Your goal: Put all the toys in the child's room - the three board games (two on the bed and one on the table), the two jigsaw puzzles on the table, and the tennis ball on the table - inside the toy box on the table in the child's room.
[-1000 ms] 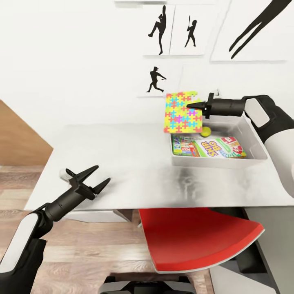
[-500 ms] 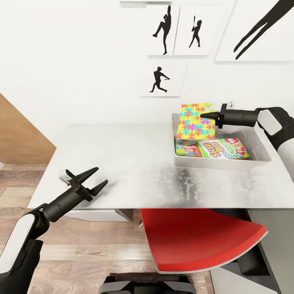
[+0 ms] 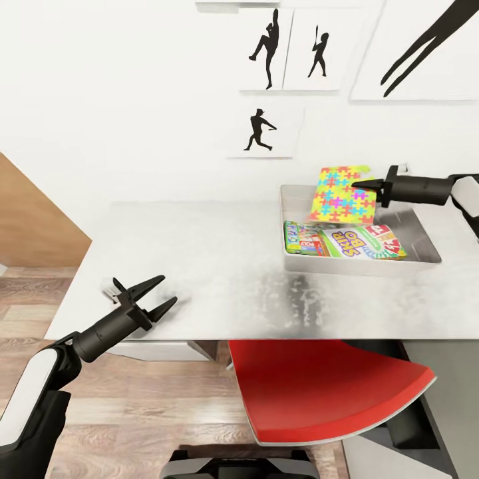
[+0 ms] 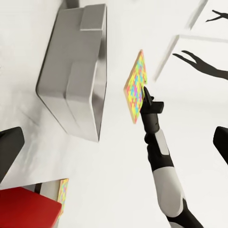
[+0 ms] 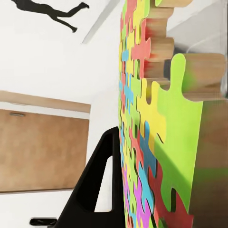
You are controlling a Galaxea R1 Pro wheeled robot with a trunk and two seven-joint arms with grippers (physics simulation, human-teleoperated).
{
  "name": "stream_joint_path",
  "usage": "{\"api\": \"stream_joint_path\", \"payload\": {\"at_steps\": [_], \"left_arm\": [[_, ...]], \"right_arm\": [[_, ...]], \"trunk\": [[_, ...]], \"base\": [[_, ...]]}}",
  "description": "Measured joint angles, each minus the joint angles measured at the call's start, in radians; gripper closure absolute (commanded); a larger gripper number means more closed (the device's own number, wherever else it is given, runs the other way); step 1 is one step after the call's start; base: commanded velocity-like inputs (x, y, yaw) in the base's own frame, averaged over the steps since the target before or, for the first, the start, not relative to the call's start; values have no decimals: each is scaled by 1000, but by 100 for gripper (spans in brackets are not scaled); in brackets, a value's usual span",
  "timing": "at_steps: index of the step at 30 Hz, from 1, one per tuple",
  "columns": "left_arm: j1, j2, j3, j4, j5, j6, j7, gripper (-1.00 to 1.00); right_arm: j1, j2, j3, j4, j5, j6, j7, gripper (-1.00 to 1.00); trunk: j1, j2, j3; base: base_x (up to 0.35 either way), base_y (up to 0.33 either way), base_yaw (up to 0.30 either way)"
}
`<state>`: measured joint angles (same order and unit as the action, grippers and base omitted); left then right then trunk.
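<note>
Multicoloured puzzle [image 3: 341,195] hangs tilted above the grey toy box [image 3: 426,234], pinched at its edge by the right gripper [image 3: 368,184]; two board games [image 3: 342,240] lie flat inside.

White wall [image 3: 133,100], wood floor [image 3: 133,412]

right fingers [image 3: 367,183] hold jigsaw puzzle [image 3: 341,195] above toy box [image 3: 426,241].

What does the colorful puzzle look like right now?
The jigsaw puzzle is a flat, thick board of interlocking yellow, blue, red, pink and green pieces with a wood-colored edge. It hangs tilted in the air above the toy box, pinched at one edge by the right gripper.
</note>
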<state>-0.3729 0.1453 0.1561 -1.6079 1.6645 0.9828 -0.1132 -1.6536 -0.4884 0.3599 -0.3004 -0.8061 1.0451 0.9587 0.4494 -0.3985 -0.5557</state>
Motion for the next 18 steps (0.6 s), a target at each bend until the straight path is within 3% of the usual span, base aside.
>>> {"api": "stream_joint_path", "payload": {"at_steps": [8, 14, 15, 18], "left_arm": [[-1, 0, -1, 0, 0, 0, 5, -100], [-4, 0, -2, 0, 0, 1, 3, -100], [-4, 0, -2, 0, 0, 1, 3, -100], [-5, -1, -3, 0, 1, 3, 0, -100]], "right_arm": [[-14, -21, 18, -14, 5, 0, 12, 100], [-8, -35, 131, -113, 8, 0, 121, 100], [-8, -35, 132, -113, 10, 0, 121, 100], [6, -53, 184, -161, 12, 0, 176, 100]], "trunk": [[0, 0, 0], [0, 0, 0], [0, 0, 0], [0, 0, 0]], "base": [[0, 0, 0], [0, 0, 0], [0, 0, 0], [0, 0, 0]]}}
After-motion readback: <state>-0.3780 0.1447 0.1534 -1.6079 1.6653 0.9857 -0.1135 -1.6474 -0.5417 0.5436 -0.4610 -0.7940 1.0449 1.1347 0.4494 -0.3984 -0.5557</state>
